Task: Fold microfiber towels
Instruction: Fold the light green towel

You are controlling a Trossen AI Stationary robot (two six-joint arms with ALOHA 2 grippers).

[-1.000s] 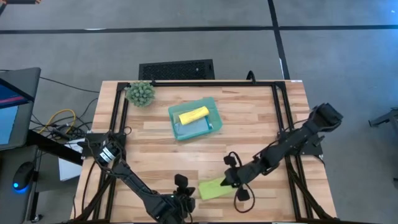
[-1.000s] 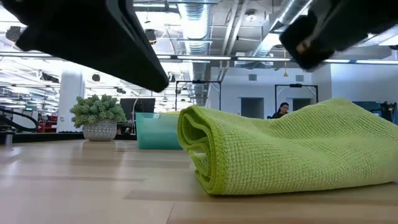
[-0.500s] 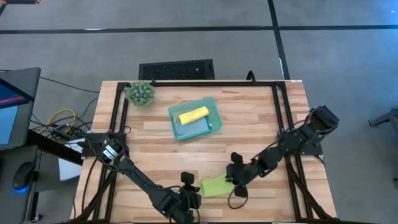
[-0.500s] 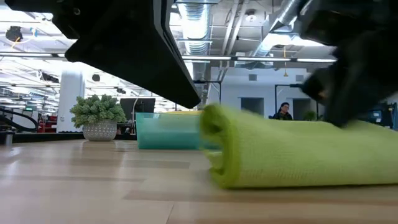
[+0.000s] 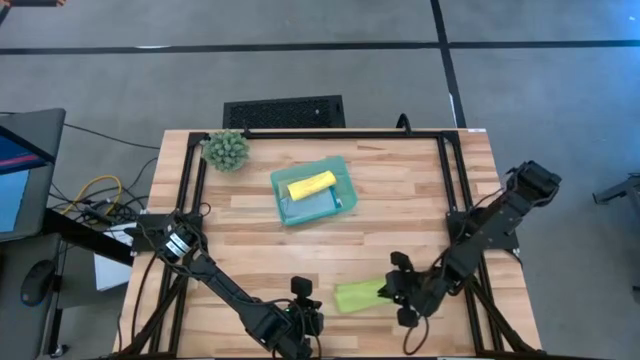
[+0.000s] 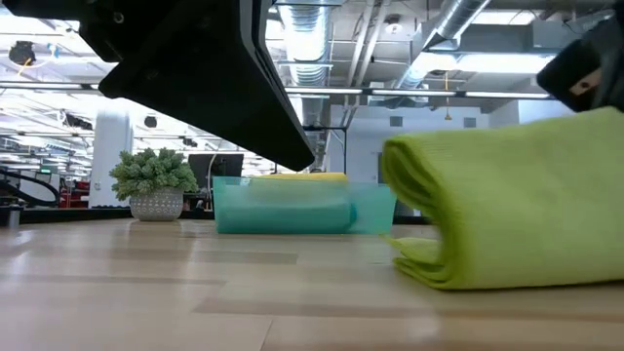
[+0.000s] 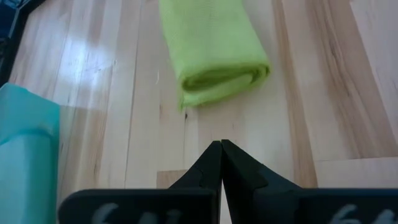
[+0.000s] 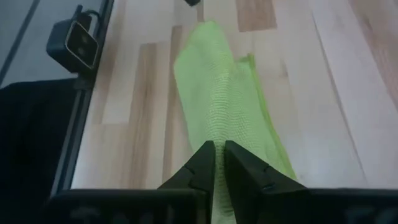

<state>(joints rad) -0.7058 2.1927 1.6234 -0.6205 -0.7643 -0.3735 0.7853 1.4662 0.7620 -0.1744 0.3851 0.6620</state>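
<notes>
Since a second ago my right arm has swung toward the near right part of the surface (image 5: 400, 200), dragging the lime green towel (image 5: 358, 296) with it; in the low view the roll sat mid-picture and now fills the right side, and the teal tray (image 5: 343, 172), hidden behind it earlier, shows in full. My left arm has crept forward a little and waits at the near edge, its end effector (image 7: 221, 163) pressed fully shut on nothing, pointing at the towel's rolled end.

That towel is folded into a narrow strip lying well in front of the tray, where a yellow towel (image 5: 311, 184) rests on a light blue one. The right end effector (image 8: 218, 163) sits at the strip's right end, fingers nearly together; whether they pinch a layer of cloth I cannot tell.

I judge the cloth light, limp and grippy: it will drag, not slide, and sag unless pinched through all layers at a corner or edge.
</notes>
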